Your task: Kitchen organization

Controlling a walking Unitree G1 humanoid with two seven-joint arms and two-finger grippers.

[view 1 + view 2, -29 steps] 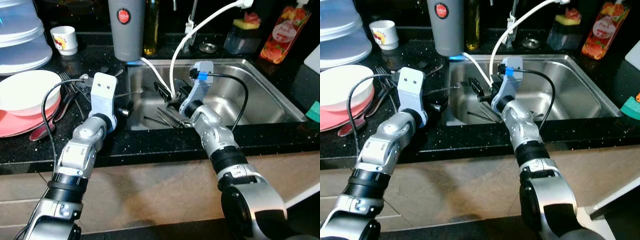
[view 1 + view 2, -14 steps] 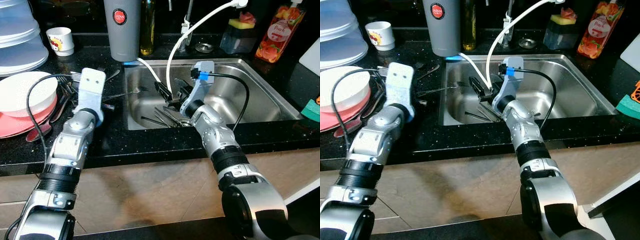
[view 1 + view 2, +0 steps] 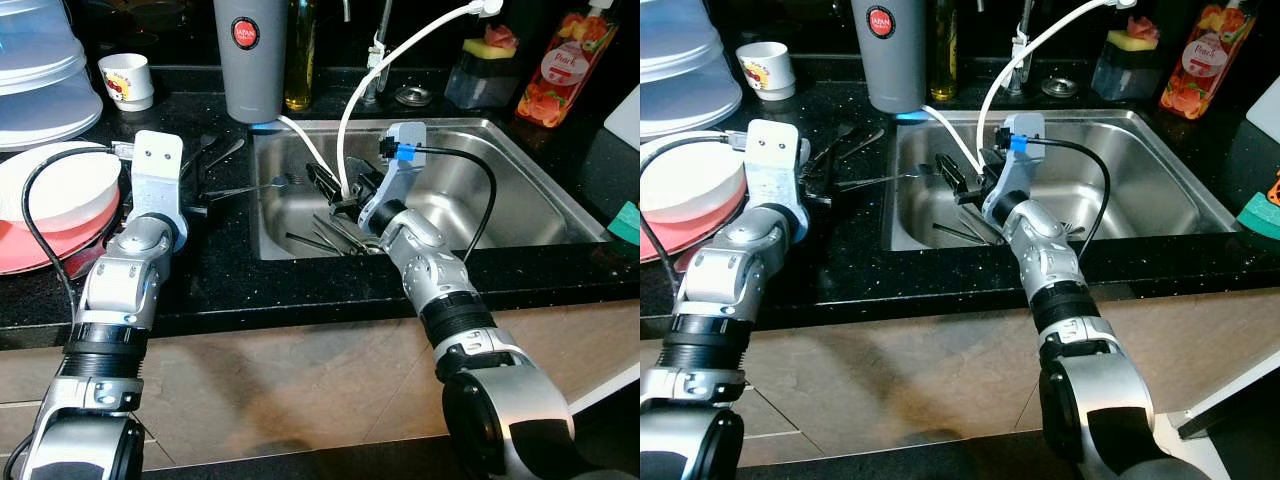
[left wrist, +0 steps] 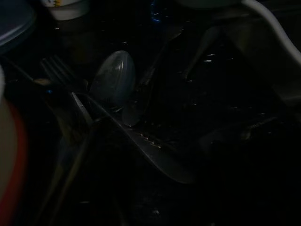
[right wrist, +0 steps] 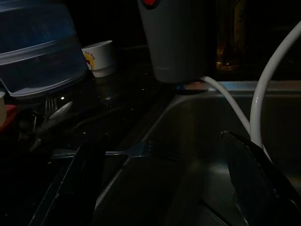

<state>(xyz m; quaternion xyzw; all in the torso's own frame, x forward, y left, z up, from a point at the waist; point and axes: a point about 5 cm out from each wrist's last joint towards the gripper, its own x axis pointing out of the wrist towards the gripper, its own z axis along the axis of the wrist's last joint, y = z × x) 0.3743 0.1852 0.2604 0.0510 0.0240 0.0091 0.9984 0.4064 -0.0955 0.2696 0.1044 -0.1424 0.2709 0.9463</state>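
Nearest, on the black speckled bench [image 3: 300, 290], the left gripper [image 3: 196, 206] has swung left, away from the sink rim, and now sits by the loose steel cutlery pile [image 3: 840, 140] next to the plates. Its wrist view is too dark, so I can't tell the fingers' state. The right gripper [image 3: 338, 188] hasn't budged. It hangs in the stainless steel sink [image 3: 520, 190] over the steel cutlery heap [image 3: 330, 238], fingers released, wide apart, holding nothing. A steel fork [image 3: 262, 186] bridges the sink rim, approx. as before. Judgement: sorting is barely begun, w/ the left arm prob. lining up on the bench cutlery.

Further back:
- White bowl [image 3: 60, 185] on a pink plate [image 3: 40, 240].
- White cup w/ red-yellow print [image 3: 127, 80].
- Grey tumbler [image 3: 250, 60] w/ a red disc label, writing too small to read.
- Red pouch [image 3: 572, 60], script unreadable.
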